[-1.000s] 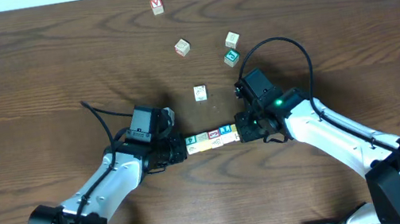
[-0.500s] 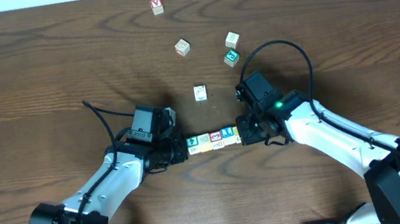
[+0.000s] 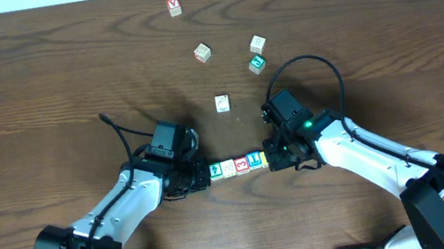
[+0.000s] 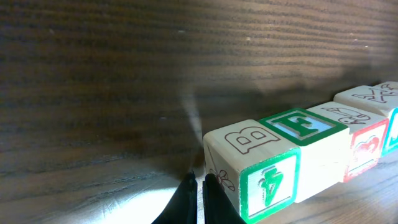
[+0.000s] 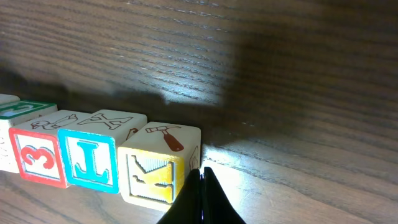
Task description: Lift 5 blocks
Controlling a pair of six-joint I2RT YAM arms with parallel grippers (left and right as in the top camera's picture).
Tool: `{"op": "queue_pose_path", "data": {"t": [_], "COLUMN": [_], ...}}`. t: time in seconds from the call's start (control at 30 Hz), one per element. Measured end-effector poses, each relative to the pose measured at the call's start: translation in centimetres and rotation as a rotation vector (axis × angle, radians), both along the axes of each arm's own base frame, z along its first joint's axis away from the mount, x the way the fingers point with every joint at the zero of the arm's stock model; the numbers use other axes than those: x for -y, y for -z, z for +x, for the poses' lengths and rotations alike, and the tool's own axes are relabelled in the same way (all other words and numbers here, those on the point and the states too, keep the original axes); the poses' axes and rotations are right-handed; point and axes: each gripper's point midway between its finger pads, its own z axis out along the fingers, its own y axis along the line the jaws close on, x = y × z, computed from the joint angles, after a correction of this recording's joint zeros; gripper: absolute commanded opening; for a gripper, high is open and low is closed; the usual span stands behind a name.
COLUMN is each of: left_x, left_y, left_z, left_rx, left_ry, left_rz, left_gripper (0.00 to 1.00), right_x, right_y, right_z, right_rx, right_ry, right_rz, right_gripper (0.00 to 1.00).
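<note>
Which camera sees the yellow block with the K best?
The right wrist view: the yellow block sits close up, with its K and hammer picture clear. Overhead, it is too small and hidden to make out. The left wrist view cuts off before it.

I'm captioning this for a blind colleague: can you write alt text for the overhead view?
A short row of alphabet blocks is squeezed between the robot's shut left gripper at one end and its shut right gripper at the other, on a wooden table. Five loose cubes lie scattered farther back.
</note>
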Motion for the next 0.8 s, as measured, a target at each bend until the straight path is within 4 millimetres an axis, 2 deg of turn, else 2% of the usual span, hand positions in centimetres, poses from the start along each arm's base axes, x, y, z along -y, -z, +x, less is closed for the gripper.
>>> {"op": "queue_pose_path", "data": {"t": [0.33,0.53,0.63,0.8], "left_x": [-0.1,-0.7,-1.0,-1.9], "left_y": [0.1,0.2,0.2,0.1], "left_z": [0.0,0.8,1.2,2.4], "left_rx": [0.012,0.043,0.061,0.112], "left_ry": [0.012,0.0,-0.009,-0.032], "left_rz": [0.023,0.07,0.093,0.156], "left_gripper": [0.13,0.17,0.25,0.35], "right_x": [0.6,1.3,1.7,2.8], "right_y": [0.2,0.2,0.2,0.1], "right_z": [0.0,0.5,0.8,1.8], "right_rx": [0.016,0.047,0.063,0.116], "right_ry": [0.0,0.008,0.012,0.026], "right_rz": [-0.049,-0.097,-0.121,-0.184], "right_gripper": [0.09,0.13,0.15,0.27]}}
